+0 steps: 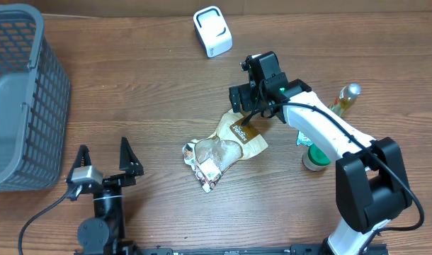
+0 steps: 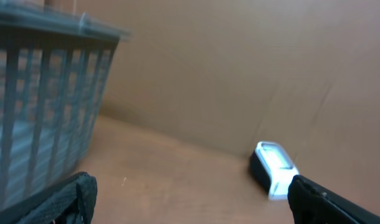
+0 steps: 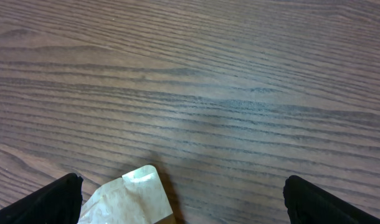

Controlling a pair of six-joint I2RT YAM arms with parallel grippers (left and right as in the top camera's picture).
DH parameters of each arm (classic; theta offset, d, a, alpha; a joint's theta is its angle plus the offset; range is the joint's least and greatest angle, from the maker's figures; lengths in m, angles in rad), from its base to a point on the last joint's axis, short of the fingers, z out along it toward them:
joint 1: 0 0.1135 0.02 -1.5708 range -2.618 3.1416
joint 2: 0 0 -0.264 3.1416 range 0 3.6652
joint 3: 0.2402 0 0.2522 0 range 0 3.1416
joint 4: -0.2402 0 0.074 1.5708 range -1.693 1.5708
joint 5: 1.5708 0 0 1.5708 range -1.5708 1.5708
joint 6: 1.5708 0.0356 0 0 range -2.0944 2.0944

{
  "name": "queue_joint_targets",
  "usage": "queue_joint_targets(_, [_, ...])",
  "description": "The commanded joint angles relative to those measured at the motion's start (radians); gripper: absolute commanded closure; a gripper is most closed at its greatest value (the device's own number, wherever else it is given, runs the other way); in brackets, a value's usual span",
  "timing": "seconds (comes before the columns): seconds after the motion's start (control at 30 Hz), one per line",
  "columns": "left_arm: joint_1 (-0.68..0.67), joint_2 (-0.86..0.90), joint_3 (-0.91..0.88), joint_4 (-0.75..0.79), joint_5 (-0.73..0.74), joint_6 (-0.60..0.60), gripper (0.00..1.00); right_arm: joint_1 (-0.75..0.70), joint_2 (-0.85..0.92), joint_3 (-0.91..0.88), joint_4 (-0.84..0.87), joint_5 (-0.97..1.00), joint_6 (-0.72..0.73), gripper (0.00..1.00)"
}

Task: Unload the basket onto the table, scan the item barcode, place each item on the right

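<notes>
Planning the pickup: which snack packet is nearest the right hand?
The tan pouch, right beneath the right hand; the crinkled packet lies farther off.

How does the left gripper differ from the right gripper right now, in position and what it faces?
The left gripper sits apart from every item; the right gripper hangs over the top end of the snack pouch. The left gripper faces the gray basket and white scanner; the right gripper points down at the table. Both are open and empty.
</notes>
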Motion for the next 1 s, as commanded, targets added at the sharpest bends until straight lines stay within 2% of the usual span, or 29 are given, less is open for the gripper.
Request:
queue_joint_targets(0.0, [-0.006,-0.013,-0.003,-0.108,-0.048,0.019,0.00,0.004,-0.006,-0.003,0.006,0.006,0.004,0.00])
queue_joint_targets(0.1, [-0.006,-0.013,-0.003,-0.208,-0.058,0.039,0.01,0.004,-0.006,-0.003,0.006,0.006,0.004,0.00])
queue_joint_targets(0.27, [-0.006,-0.013,-0.003,-0.206,-0.033,0.197,0.00,0.004,-0.006,-0.003,0.006,0.006,0.004,0.00])
queue_joint_targets(0.37, [-0.006,-0.013,-0.003,-0.208,-0.028,0.238,0.01,0.004,-0.006,-0.003,0.006,0.006,0.004,0.00])
queue_joint_targets(0.97, [-0.006,-0.012,-0.003,-0.206,-0.029,0.240,0.00,0.004,-0.006,-0.003,0.006,0.006,0.004,0.00])
